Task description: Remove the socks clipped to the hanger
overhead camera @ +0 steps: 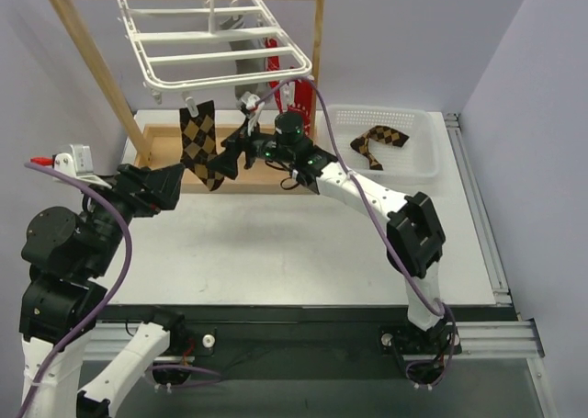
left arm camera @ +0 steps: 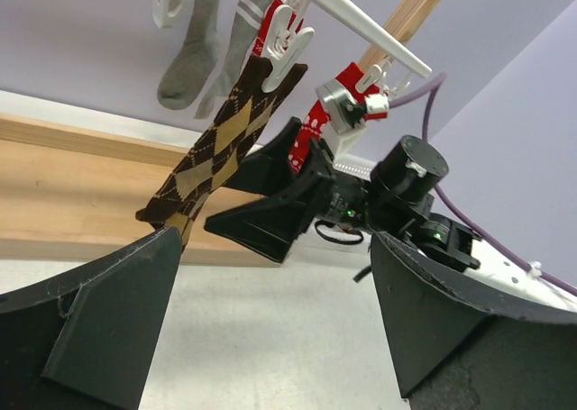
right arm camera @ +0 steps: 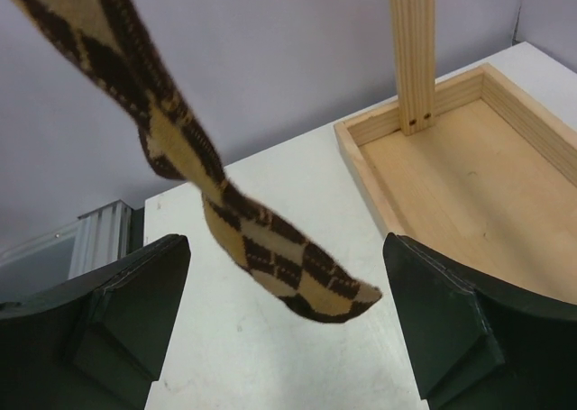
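Note:
A brown-and-black argyle sock (overhead camera: 197, 145) hangs by a clip from the front rim of the white hanger (overhead camera: 220, 46), which hangs on the wooden rack. My right gripper (overhead camera: 230, 156) is open, right beside the sock's lower end. In the right wrist view the sock's toe (right arm camera: 306, 275) dangles between the open fingers (right arm camera: 117, 315), untouched. My left gripper (overhead camera: 175, 181) is open and empty, low and left of the sock. The left wrist view shows the argyle sock (left arm camera: 216, 149), grey socks (left arm camera: 189, 54) and a red sock (left arm camera: 317, 126) clipped on. A second argyle sock (overhead camera: 381, 140) lies in the basket.
The wooden rack has a tray base (overhead camera: 156, 147) and uprights (overhead camera: 318, 50) around the hanger. A white basket (overhead camera: 423, 165) stands at the back right. A purple cable (overhead camera: 322, 106) loops over the right arm. The table's right edge has a metal rail (overhead camera: 478, 207).

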Action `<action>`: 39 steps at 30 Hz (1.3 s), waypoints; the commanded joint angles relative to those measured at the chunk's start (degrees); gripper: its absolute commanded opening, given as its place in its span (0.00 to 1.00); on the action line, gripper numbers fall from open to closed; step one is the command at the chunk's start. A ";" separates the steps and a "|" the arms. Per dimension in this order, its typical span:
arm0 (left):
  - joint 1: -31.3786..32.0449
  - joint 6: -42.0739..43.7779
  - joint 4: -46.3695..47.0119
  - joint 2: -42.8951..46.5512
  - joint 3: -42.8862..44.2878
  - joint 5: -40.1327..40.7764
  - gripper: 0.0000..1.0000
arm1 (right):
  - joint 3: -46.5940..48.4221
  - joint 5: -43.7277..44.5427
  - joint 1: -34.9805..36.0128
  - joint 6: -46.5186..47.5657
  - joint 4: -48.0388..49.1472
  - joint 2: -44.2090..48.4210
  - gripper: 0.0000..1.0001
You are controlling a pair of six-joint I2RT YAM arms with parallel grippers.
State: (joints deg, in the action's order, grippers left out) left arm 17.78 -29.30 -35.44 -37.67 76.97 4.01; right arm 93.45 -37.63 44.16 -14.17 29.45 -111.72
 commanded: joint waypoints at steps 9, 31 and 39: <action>0.24 0.48 -3.06 -1.17 3.71 1.44 0.98 | 11.79 -4.30 4.26 -1.56 5.87 -5.37 0.73; -0.90 -2.25 6.17 -14.00 9.42 -18.77 0.97 | 8.61 -9.10 1.11 -14.74 -21.98 8.69 0.00; -4.24 -7.60 15.73 -12.17 1.11 -18.69 0.97 | 3.50 -22.83 -2.15 -17.82 -22.33 14.51 0.00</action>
State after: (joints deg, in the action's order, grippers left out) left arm 15.51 -32.64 -28.88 -51.55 82.24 -13.76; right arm 98.67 -50.92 43.13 -29.82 7.73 -101.30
